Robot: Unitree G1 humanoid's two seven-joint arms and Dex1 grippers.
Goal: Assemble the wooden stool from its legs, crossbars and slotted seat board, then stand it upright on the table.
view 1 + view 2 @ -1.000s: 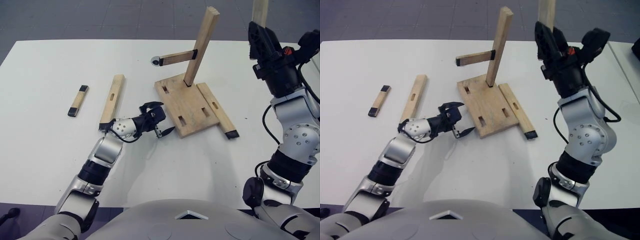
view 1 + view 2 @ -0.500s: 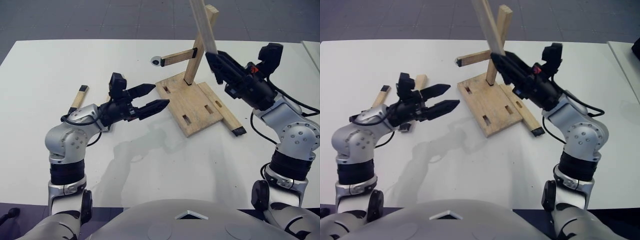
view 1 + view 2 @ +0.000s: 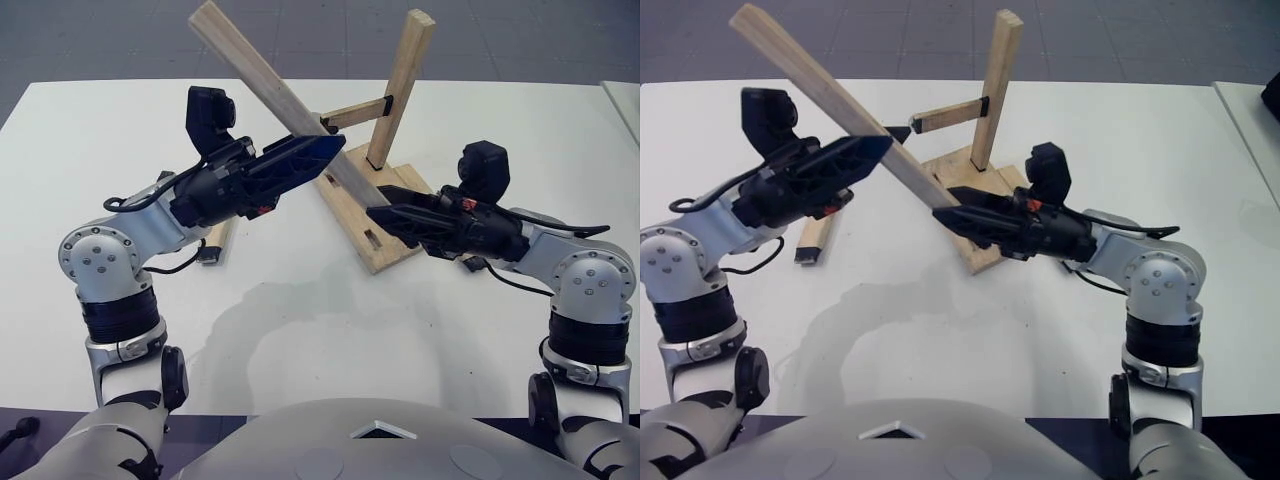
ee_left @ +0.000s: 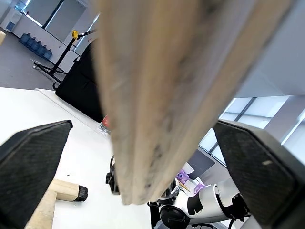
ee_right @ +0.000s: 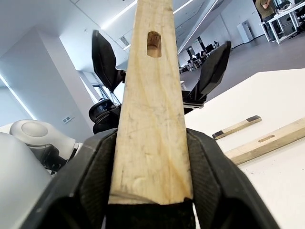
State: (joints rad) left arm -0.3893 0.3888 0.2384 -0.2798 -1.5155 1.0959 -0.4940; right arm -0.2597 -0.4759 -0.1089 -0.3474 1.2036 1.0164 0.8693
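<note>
Left eye view is showing a long wooden leg (image 3: 252,68) slanting up toward the robot's left, crossing above the slotted seat board (image 3: 350,220). The right gripper (image 3: 385,215) is clamping the leg's lower end, its pads (image 5: 97,176) pressing both sides of the wood. The left gripper (image 3: 320,150) is straddling the leg partway up with its fingers (image 4: 33,157) spread wide, a gap showing on either side. The seat board is lying flat on the white table (image 3: 300,330), with an upright leg (image 3: 400,85) standing in a far slot and a crossbar (image 3: 355,113) jutting from it toward the left. Another leg (image 3: 815,235) is lying on the table beneath the left arm, and a short crossbar (image 5: 237,128) is lying near it.
</note>
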